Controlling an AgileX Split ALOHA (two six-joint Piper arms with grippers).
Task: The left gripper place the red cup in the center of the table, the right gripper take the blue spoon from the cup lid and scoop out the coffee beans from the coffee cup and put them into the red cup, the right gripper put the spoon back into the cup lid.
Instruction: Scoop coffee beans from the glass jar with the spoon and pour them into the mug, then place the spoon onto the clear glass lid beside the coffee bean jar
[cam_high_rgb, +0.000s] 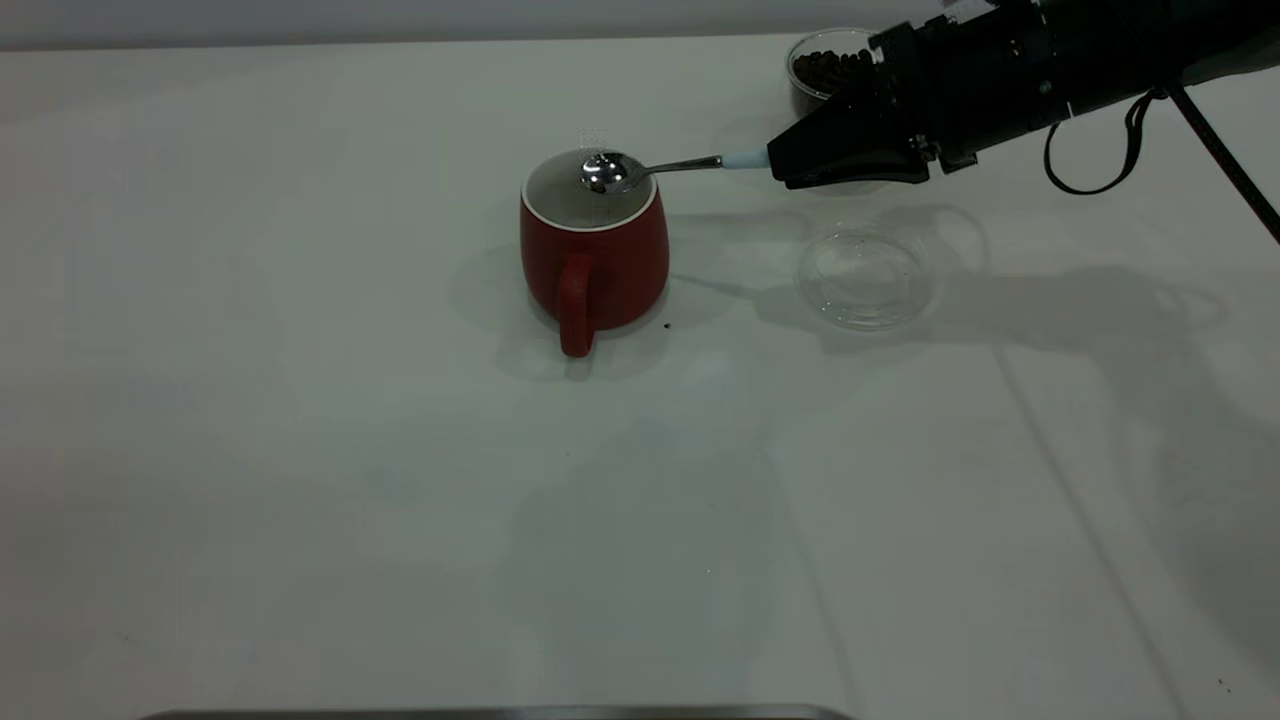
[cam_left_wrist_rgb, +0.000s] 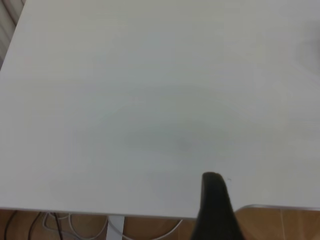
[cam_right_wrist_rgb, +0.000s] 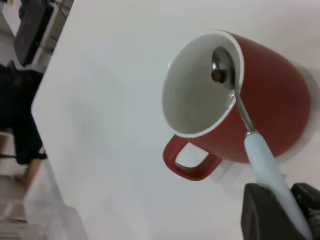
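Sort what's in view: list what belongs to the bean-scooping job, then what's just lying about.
Job:
red cup
blue spoon, one bean in its bowl
right gripper
cup lid
coffee cup of coffee beans
table

Lying about:
dark crumb beside the red cup

dim exterior | soft shadows on table (cam_high_rgb: 300, 450) | glint on blue spoon (cam_high_rgb: 612, 172) | wrist views soft-focus

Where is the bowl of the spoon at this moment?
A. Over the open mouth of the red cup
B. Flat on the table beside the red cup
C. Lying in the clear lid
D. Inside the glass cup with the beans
A: the right gripper holds the spoon by its pale-blue handle, and the steel bowl sits over the white inside of the red cup, seemingly with one bean in it.
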